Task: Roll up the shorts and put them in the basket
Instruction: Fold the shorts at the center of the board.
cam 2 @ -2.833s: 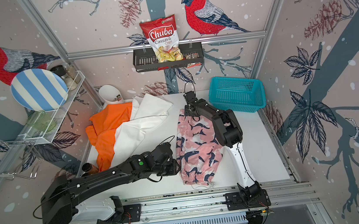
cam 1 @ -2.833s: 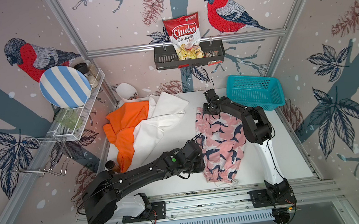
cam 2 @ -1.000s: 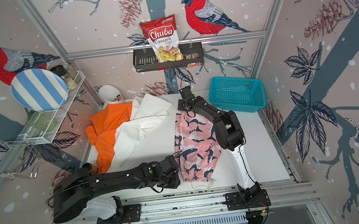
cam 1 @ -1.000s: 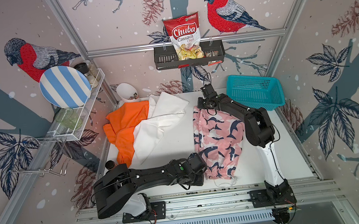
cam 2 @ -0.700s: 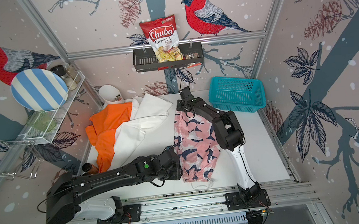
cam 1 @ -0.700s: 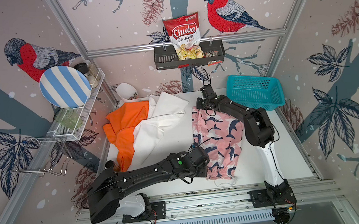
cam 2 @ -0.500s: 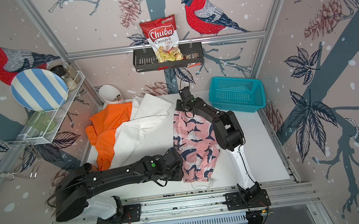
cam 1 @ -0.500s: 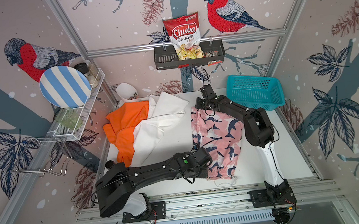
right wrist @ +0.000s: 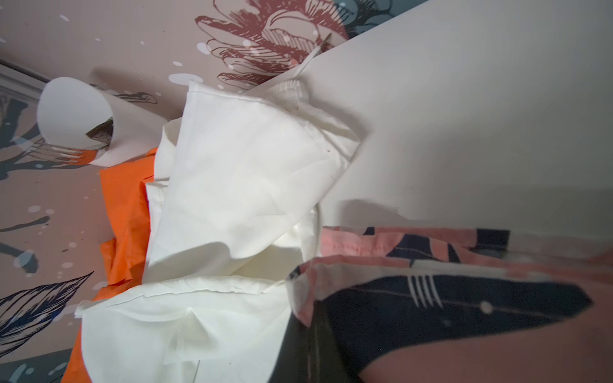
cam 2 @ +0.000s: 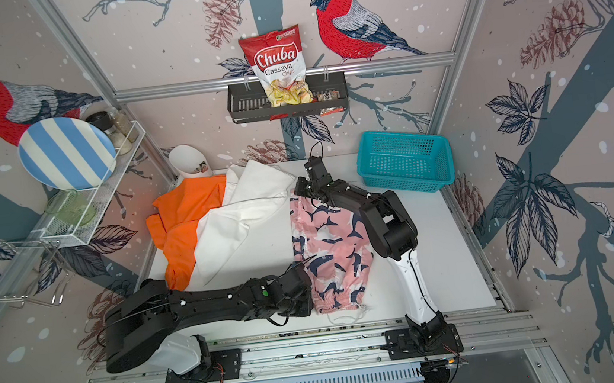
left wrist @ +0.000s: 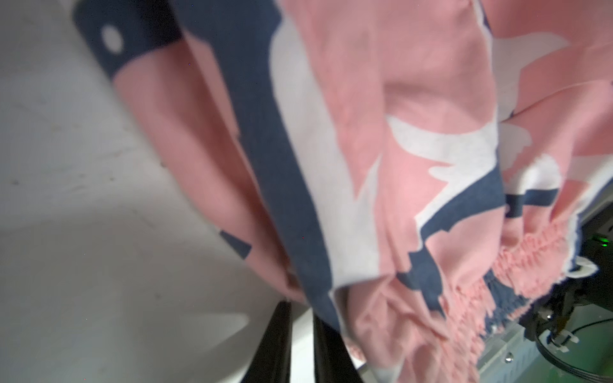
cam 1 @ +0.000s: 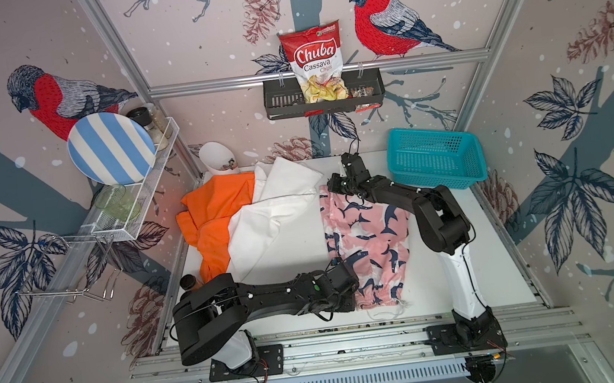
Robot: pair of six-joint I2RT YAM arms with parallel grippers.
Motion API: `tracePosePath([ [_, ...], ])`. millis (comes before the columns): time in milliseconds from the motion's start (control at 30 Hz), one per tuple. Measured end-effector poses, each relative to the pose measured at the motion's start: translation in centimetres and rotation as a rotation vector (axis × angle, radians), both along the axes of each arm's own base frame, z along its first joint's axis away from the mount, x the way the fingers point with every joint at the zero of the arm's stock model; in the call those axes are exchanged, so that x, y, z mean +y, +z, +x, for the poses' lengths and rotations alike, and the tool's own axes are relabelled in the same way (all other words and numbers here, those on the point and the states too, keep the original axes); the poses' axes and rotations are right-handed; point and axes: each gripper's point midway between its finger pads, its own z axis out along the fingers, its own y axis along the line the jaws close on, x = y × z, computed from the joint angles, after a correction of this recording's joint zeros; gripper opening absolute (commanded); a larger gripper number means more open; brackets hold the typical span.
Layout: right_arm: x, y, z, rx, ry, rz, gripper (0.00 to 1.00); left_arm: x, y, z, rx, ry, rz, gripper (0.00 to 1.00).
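The pink shark-print shorts lie lengthwise on the white table, waistband toward the front edge. My left gripper is at their near left edge by the gathered waistband. Its fingers stand almost together, with the cloth's edge at their tips. My right gripper is shut on the shorts' far hem. The white shorts lie crumpled to the left, over the orange shorts.
A teal basket stands at the back right. A white cup lies tipped in the back left corner, and a brown bottle stands by the table's left edge. A wire rack with a striped plate and a chips bag hang on the walls.
My left gripper has shifted a little along the pink shorts' near left edge, and its jaws have narrowed onto the cloth. The right gripper has closed on the far hem.
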Motion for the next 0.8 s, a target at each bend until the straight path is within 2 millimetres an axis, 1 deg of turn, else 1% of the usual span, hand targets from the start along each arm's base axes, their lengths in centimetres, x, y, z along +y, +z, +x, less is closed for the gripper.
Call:
tracePosePath([
  [33, 0.7, -1.0, 0.0, 0.011, 0.018, 0.035, 0.02, -0.1, 0.0, 0.0, -0.002, 0.000, -0.008, 0.19],
  [67, 1.2, -1.9, 0.1, 0.020, 0.033, 0.062, 0.07, -0.2, 0.0, 0.1, -0.005, 0.000, -0.016, 0.19],
  [100, 1.5, -3.2, 0.1, 0.038, 0.043, 0.079, 0.15, -0.2, 0.1, 0.1, -0.007, 0.001, -0.022, 0.20],
  [133, 1.5, -4.1, 0.1, 0.054, 0.048, 0.087, 0.23, -0.2, 0.1, 0.1, -0.009, 0.004, -0.026, 0.21],
  [167, 1.7, -4.8, -0.1, 0.075, 0.051, 0.098, 0.32, -0.2, 0.4, 0.1, -0.015, 0.004, -0.033, 0.24],
  [200, 1.6, -5.1, -0.2, 0.080, 0.060, 0.104, 0.47, -0.1, 0.7, 0.2, -0.022, 0.010, -0.034, 0.26],
  [233, 1.5, -5.0, -0.2, 0.085, 0.062, 0.116, 0.57, 0.5, 0.9, 0.2, -0.025, 0.022, -0.020, 0.28],
  [267, 1.6, -4.3, -0.1, 0.080, 0.064, 0.136, 0.63, 1.4, 1.0, 0.1, -0.028, 0.031, 0.011, 0.32],
  [300, 1.5, -3.6, -0.1, 0.072, 0.068, 0.142, 0.67, 2.4, 1.2, 0.2, -0.031, 0.046, 0.042, 0.33],
  [333, 1.3, -2.6, 0.1, 0.063, 0.066, 0.147, 0.69, 3.2, 1.5, 0.4, -0.035, 0.061, 0.061, 0.34],
  [400, 0.5, 0.5, 0.4, 0.022, 0.068, 0.149, 0.71, 4.4, 2.8, 1.8, -0.059, 0.115, 0.065, 0.38],
  [433, 0.2, 2.0, 0.3, 0.007, 0.068, 0.147, 0.71, 4.8, 3.6, 2.8, -0.080, 0.144, 0.055, 0.38],
  [467, -0.4, 4.2, 0.3, -0.024, 0.070, 0.140, 0.71, 5.2, 4.3, 3.9, -0.100, 0.177, 0.044, 0.39],
  [533, -1.6, 8.0, 0.0, -0.079, 0.064, 0.121, 0.71, 6.2, 5.4, 6.2, -0.134, 0.226, 0.036, 0.39],
  [567, -2.4, 9.3, -0.2, -0.105, 0.048, 0.098, 0.70, 6.7, 5.9, 7.5, -0.148, 0.254, 0.036, 0.39],
  [600, -3.4, 10.2, -0.5, -0.118, 0.029, 0.063, 0.70, 7.2, 6.2, 8.9, -0.163, 0.277, 0.041, 0.39],
  [633, -4.3, 10.4, -0.9, -0.119, 0.014, 0.029, 0.70, 7.6, 6.4, 10.3, -0.176, 0.295, 0.051, 0.39],
  [667, -5.5, 9.9, -1.7, -0.103, -0.005, -0.020, 0.70, 7.8, 6.5, 11.6, -0.187, 0.309, 0.061, 0.39],
  [733, -7.9, 8.0, -3.4, -0.048, -0.038, -0.117, 0.69, 8.1, 6.5, 14.3, -0.198, 0.323, 0.086, 0.40],
  [800, -10.8, 5.4, -6.2, 0.024, -0.060, -0.225, 0.68, 8.1, 6.1, 16.6, -0.210, 0.324, 0.107, 0.40],
])
